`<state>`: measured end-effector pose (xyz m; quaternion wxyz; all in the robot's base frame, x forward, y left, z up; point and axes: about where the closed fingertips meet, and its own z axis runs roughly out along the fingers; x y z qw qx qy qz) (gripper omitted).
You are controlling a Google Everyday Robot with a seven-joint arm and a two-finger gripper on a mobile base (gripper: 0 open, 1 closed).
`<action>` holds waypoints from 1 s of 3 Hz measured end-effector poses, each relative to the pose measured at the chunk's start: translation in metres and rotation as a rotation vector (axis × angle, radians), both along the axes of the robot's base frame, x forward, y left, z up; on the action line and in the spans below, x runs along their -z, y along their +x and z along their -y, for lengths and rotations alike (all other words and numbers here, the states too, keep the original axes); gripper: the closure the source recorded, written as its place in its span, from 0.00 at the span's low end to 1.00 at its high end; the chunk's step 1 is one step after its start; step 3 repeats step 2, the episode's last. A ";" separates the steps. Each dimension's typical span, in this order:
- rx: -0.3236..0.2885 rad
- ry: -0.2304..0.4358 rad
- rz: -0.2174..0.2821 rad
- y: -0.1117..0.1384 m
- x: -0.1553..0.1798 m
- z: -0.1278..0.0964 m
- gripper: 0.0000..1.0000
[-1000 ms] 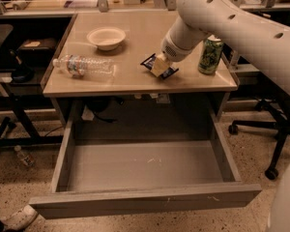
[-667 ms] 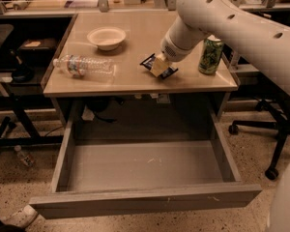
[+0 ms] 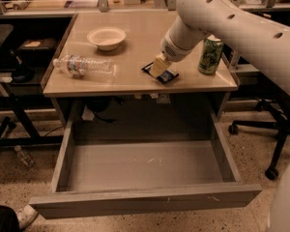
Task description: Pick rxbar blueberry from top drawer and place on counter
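Note:
The rxbar blueberry (image 3: 166, 75), a flat dark bar with a blue and white label, lies on the beige counter (image 3: 140, 42) near its front edge, right of centre. My gripper (image 3: 158, 67) reaches down from the white arm at the upper right and sits right on the bar's left part, covering some of it. The top drawer (image 3: 145, 201) is pulled fully out below the counter, and its grey inside shows nothing in it.
On the counter are a white bowl (image 3: 106, 36) at the back left, a plastic water bottle (image 3: 84, 65) lying on its side at the left, and a green can (image 3: 210, 55) standing to the right of the bar. A chair base (image 3: 261, 129) stands at the right.

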<state>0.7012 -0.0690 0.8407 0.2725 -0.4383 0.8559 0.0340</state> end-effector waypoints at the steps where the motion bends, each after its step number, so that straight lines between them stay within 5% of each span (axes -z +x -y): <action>1: 0.000 0.000 0.000 0.000 0.000 0.000 0.00; 3: 0.000 0.000 0.000 0.000 0.000 0.000 0.00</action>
